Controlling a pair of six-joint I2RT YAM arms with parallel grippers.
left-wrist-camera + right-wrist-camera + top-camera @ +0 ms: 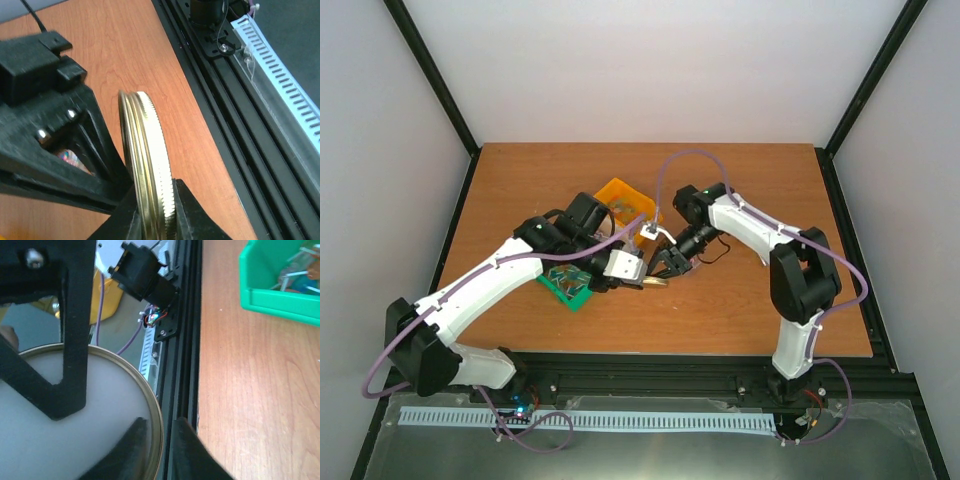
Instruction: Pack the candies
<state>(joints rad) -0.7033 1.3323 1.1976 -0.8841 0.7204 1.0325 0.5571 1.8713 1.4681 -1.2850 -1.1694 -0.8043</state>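
A round gold lid with a white inner face hangs above the table between both arms. My left gripper is shut on it, one finger on each face. My right gripper straddles the lid's rim, one finger over the white face and one outside the rim with a small gap, so it looks open. Both grippers meet at the table's middle, left and right. Candies lie in a green bin. A small colourful patch shows behind the right gripper's black body.
An orange bin stands behind the grippers, partly hidden by the left arm. The green bin sits under the left arm near the front. The black rail runs along the table's near edge. Purple cables loop over both arms.
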